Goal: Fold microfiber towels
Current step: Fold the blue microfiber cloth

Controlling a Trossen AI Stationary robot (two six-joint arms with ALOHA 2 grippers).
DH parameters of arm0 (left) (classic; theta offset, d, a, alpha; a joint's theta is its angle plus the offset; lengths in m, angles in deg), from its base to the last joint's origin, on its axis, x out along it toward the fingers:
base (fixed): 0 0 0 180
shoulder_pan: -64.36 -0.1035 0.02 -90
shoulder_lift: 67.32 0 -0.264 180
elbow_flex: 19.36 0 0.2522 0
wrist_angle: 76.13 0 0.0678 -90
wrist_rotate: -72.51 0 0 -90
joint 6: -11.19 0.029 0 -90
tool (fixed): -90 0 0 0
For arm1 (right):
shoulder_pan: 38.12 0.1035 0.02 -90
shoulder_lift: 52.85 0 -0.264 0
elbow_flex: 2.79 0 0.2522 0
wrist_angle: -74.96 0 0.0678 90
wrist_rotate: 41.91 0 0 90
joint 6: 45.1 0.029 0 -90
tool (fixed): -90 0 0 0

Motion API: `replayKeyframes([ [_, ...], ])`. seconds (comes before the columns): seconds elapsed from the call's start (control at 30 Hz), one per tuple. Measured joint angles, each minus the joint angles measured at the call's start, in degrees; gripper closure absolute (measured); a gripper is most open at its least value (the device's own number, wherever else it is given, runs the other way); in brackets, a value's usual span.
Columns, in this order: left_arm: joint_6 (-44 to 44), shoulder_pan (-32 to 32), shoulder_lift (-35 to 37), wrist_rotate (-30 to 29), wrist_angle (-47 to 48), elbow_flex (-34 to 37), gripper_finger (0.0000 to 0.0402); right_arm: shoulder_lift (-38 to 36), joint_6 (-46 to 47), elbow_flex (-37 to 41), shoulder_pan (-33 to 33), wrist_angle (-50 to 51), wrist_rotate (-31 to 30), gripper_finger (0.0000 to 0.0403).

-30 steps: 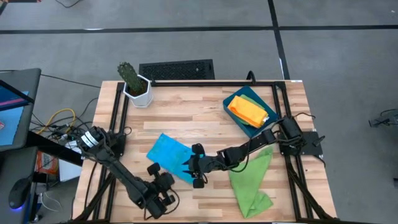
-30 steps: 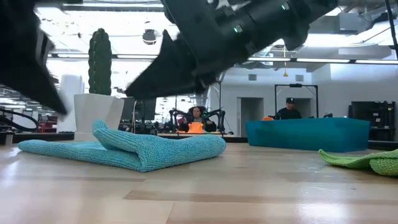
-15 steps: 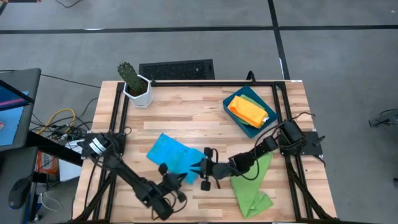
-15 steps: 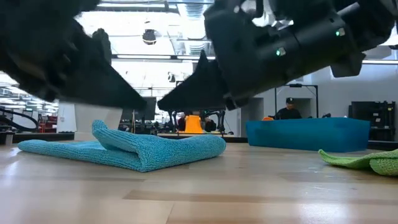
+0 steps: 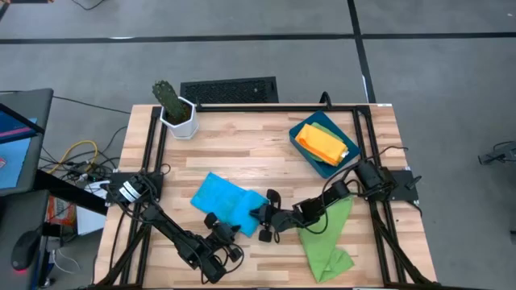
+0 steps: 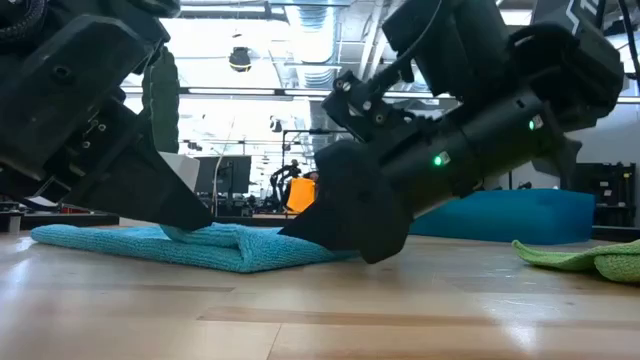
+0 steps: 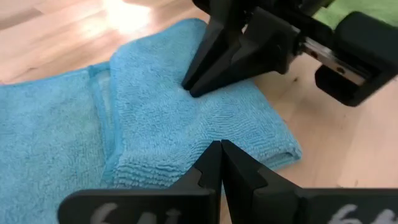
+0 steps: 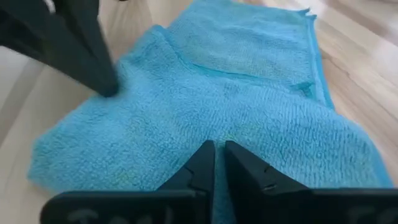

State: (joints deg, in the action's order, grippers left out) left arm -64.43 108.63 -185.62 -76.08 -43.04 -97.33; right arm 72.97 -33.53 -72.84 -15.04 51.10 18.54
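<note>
Both grippers (image 5: 260, 217) dropped onto blue towel (image 5: 219, 197); R fingers narrowed.

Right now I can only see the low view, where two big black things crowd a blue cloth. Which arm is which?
Observer: From above, the one on your right is the right gripper, which reaches in from the table's right side. The other is the left gripper.
Operator: Is the left one open?
Observer: No. Its wrist view shows its fingers shut, with the tips at a folded edge of the blue towel.
Operator: And what's in the blue box behind them?
Observer: From above, that tray holds folded orange and yellow cloth.
</note>
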Motion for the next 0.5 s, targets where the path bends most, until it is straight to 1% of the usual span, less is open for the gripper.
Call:
replayKeyframes([
  [0.17,-0.59,0.07,0.00,-0.61,0.99,0.00,0.0401,-1.47,-3.41,0.32,1.42,-1.89,-1.02,0.0351],
  [0.3,-0.67,0.02,0.00,-0.14,0.98,0.00,0.0401,-2.51,-7.74,0.12,4.10,-11.48,-0.82,0.0360],
  [0.37,-0.58,0.02,0.00,-0.17,0.98,0.00,0.0401,-1.52,-8.87,-0.32,5.37,-15.25,-0.49,0.0366],
  [0.5,-0.29,0.03,0.00,-0.20,0.99,0.00,0.0401,1.44,-8.99,-1.53,6.73,-14.77,0.66,0.0383],
])
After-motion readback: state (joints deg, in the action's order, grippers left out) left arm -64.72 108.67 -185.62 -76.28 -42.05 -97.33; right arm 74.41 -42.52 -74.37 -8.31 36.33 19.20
